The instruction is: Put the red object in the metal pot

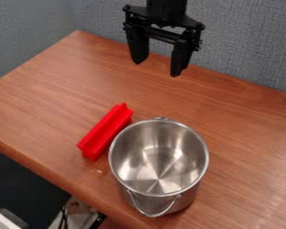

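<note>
Currently, gripper (pixel 161 63): jaws spread wide, empty, pointing down, above the far part of the surface (pixel 62 80).
Red object (pixel 106 131): flat on the surface, nearer the camera and left of the gripper, just beside the metal pot (pixel 160 165).
Long axis: diagonal, near-left to far-right.
Next move, likely: descend toward the block.

There's just one camera, set high off the near corner of the wooden table (pixel 62 80). It looks down diagonally, fairly close, toward the grey wall (pixel 38 27).

black arm, two long fingers (pixel 142 45) (matte)
</note>
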Robot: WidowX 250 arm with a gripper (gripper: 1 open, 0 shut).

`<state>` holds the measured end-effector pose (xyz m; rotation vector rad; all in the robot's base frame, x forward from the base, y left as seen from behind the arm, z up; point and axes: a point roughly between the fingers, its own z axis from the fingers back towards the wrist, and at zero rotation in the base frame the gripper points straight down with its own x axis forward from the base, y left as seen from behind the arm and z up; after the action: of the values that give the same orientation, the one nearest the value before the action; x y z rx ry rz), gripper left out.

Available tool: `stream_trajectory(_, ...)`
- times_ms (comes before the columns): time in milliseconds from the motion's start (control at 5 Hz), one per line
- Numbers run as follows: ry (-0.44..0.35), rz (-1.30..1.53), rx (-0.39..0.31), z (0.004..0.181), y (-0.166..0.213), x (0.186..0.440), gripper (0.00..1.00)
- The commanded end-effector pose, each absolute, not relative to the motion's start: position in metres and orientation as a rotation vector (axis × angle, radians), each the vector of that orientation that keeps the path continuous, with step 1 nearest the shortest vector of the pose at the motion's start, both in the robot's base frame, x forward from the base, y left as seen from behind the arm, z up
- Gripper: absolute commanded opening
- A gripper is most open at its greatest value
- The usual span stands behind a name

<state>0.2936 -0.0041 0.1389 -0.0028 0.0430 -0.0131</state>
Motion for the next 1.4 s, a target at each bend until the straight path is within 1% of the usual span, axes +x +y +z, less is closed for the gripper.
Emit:
stream_trajectory(0,0.081,-0.009,0.003,0.128,-0.014,0.296,1.0)
stream_trajectory(200,0.106,-0.026,0.015,0.115,-0.01,0.283,1.0)
stream_trajectory(600,0.061,-0.207,-0.032,0.105,0.027,0.266,1.0)
stream_trajectory(1000,0.047,-0.3,0.043,0.107,0.047,0.227,1.0)
stream_trajectory(1200,0.051,-0.253,0.073,0.097,0.043,0.212,1.0)
